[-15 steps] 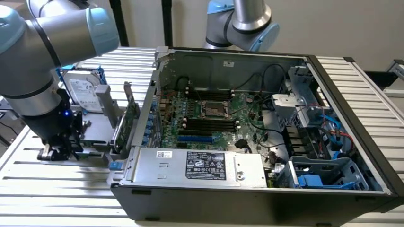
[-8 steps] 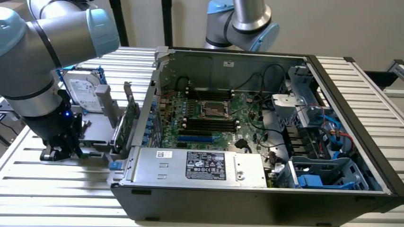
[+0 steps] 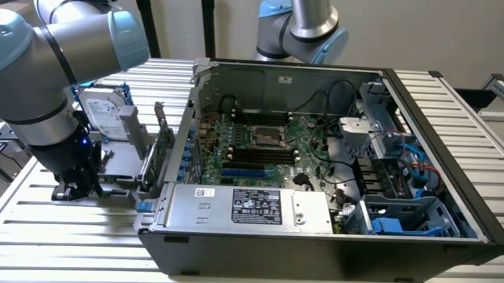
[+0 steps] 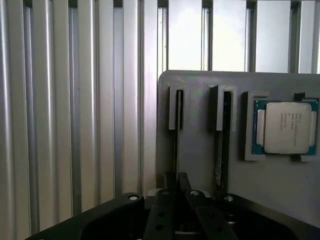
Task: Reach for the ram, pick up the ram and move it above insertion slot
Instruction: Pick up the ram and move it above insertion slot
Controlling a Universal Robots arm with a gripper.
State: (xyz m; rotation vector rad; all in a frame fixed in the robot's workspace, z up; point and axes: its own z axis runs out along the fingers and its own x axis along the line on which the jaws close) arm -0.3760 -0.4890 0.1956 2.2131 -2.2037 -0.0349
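Slatted aluminium table (image 4: 75,125); ram (image 4: 178,112) edge-on, thin dark strip in grey holder (image 4: 200,140).

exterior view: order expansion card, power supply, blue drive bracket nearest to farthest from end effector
1. Upright green expansion card, nearest the end effector, exterior view's left.
2. Silver metal power supply box, front middle.
3. Blue plastic drive bracket, exterior view's right.
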